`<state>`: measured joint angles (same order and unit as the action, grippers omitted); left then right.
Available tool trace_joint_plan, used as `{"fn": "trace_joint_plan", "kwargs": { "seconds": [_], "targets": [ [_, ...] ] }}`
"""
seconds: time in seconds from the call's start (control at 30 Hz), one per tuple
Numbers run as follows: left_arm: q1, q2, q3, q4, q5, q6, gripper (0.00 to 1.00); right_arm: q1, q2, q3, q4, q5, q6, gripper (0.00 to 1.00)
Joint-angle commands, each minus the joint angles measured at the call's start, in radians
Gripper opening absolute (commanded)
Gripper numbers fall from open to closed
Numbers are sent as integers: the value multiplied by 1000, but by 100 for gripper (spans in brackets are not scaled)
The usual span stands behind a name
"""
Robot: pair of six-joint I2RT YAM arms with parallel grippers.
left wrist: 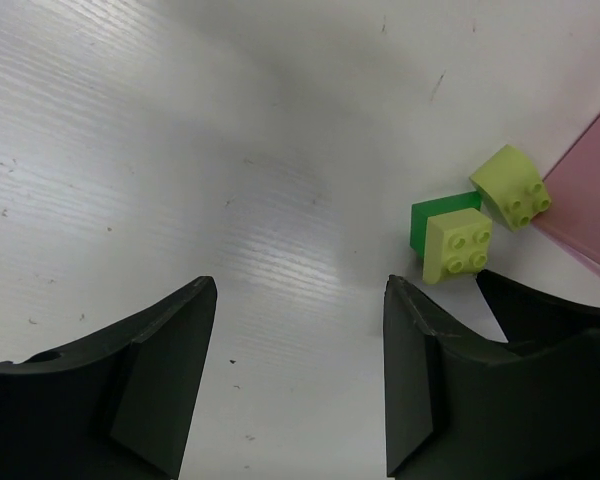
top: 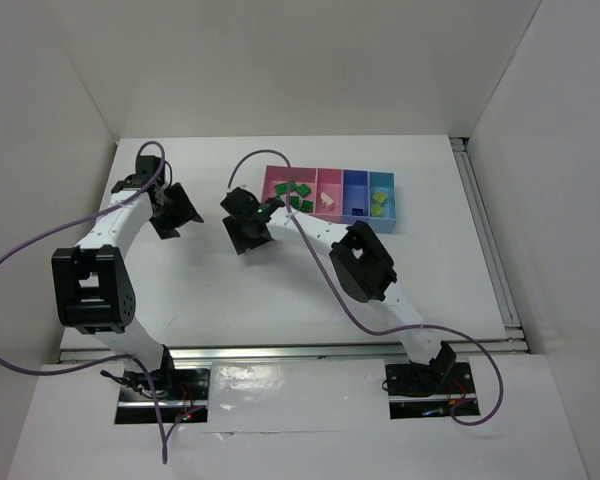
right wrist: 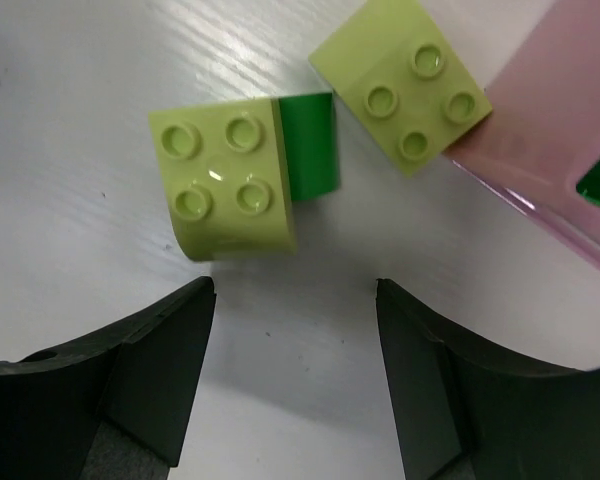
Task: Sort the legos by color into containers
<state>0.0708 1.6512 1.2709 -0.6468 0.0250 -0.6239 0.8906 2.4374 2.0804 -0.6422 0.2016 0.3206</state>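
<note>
Right gripper [right wrist: 293, 300] hangs with its jaws spread wide and nothing between them, touching no brick. Just ahead of its fingertips on the white table [right wrist: 70, 120] lies 1 yellow-green brick [right wrist: 225, 180], studs up, with 1 green brick [right wrist: 308, 145] pressed against its side. A 2nd yellow-green brick [right wrist: 400, 85] lies just beyond, its corner at the outer wall of the wide pink bin [right wrist: 550, 150].

Left gripper [left wrist: 300, 300] is also spread and empty, over bare table, with the same 3 bricks off to its right.

From above, the 4 joined bins sit in a row at the far side of the table, the right gripper just left of them. Several dark green bricks [top: 294, 197] lie in the wide pink bin. The narrow pink bin [top: 329, 177] holds 1 beige brick [top: 327, 198], and the blue bin [top: 355, 180] has a dark blue brick [top: 358, 211]. Yellow-green bricks [top: 380, 203] sit in the light blue bin [top: 382, 179].
</note>
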Motion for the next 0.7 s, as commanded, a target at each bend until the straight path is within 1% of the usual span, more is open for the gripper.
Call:
{"fn": "trace_joint_plan", "kwargs": {
  "seconds": [0.0, 0.07, 0.13, 0.2, 0.33, 0.47, 0.57, 0.67],
  "targets": [
    [6, -14, -4, 22, 38, 26, 71, 8, -112, -48, 71, -13, -6, 73],
    [6, -14, -4, 22, 29, 26, 71, 17, -112, -17, 58, -13, -18, 74],
    [6, -24, -4, 22, 29, 26, 71, 18, -69, 36, 44, -13, -29, 78],
    [6, -24, -4, 22, 29, 26, 71, 27, -32, 72, 33, -13, -38, 78],
    [6, -24, -4, 22, 29, 26, 71, 27, -21, 93, 61, 13, -38, 78],
    [6, -24, -4, 22, 29, 35, 71, 2, 21, 141, 72, -11, -47, 78],
    [6, -24, -4, 22, 29, 35, 70, -19, 69, 197, 72, -60, -48, 72],
    [6, -24, -4, 22, 29, 35, 70, -28, 80, 198, 72, -82, -48, 68]
  ]
}}
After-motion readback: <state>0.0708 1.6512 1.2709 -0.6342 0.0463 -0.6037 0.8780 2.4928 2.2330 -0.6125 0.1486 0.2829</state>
